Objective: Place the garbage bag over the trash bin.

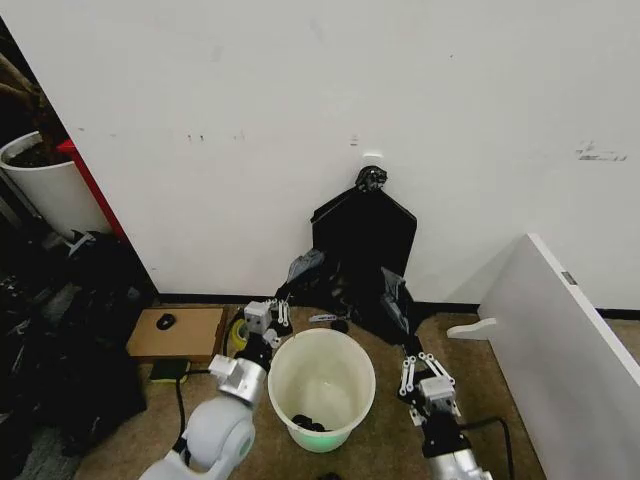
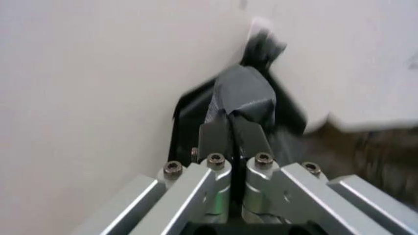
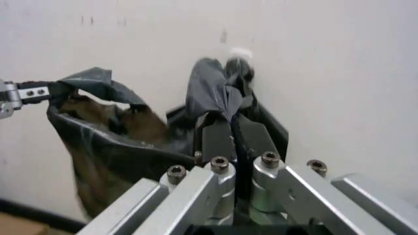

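Observation:
The trash bin (image 1: 321, 385), a round white bucket with a greenish base, stands on the floor between my two arms, mouth up. The garbage bag (image 3: 104, 132), thin glossy black plastic, hangs stretched open above and behind the bin, near the wall. My left gripper (image 1: 303, 268) is shut on one edge of the garbage bag (image 2: 242, 93). My right gripper (image 1: 409, 336) is shut on the opposite edge, and the right gripper (image 3: 230, 122) pinches a bunched fold. The left gripper (image 3: 19, 93) shows across the bag's open mouth.
A flat black bundle (image 1: 365, 235) with a knotted top hangs on the wall just behind the bag. A white board (image 1: 570, 330) leans at the right. A cardboard box (image 1: 175, 332), dark clutter and a white plant pot (image 1: 45, 185) lie to the left.

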